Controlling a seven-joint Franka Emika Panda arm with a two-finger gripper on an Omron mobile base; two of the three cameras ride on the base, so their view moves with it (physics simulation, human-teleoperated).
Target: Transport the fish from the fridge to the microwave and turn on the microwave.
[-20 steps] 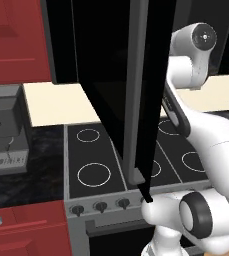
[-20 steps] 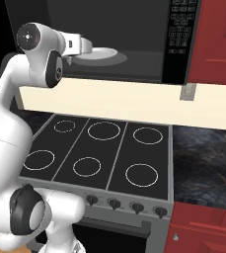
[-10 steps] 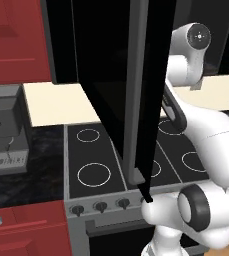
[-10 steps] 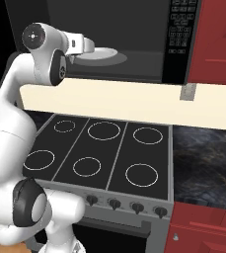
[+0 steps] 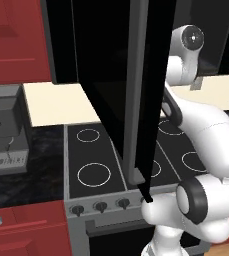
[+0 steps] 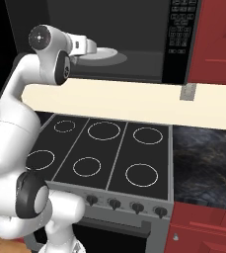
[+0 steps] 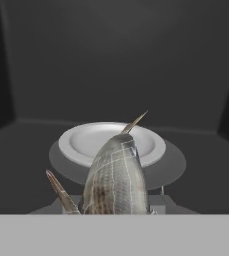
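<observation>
left base view has the microwave (image 5: pixel 61 40) door (image 5: pixel 131 85) swung wide open toward the camera, a tall black slab hanging over the stove (image 5: pixel 93 160), with the white arm reaching up behind it into the cavity. the risk i judge here: the door edge sits close beside the arm's upper links, so a careless pull-out could brush it and swing it.

right base view looks into the open microwave (image 6: pixel 134 29) above the pale surface (image 6: pixel 134 106). the arm's wrist points inward toward the white plate (image 6: pixel 102 53) on the turntable, and the button panel (image 6: pixel 182 29) sits to the right of the opening. the gripper itself is too small and hidden by the wrist here to read its jaws. the start step is not yet done, and the door must be shut first.

hand view shows the fish (image 7: pixel 117 180) held by the gripper (image 7: pixel 117 210) at the bottom edge, jaws closed around its body, nose aimed at the plate (image 7: pixel 111 142) ahead. the fish looks to be above the near rim of the turntable, not yet over the plate's middle. letting go now could drop it on the rim, where it may tip or slide off onto the cavity floor. its tail fin sticks out sideways and could catch as the gripper backs away.
</observation>
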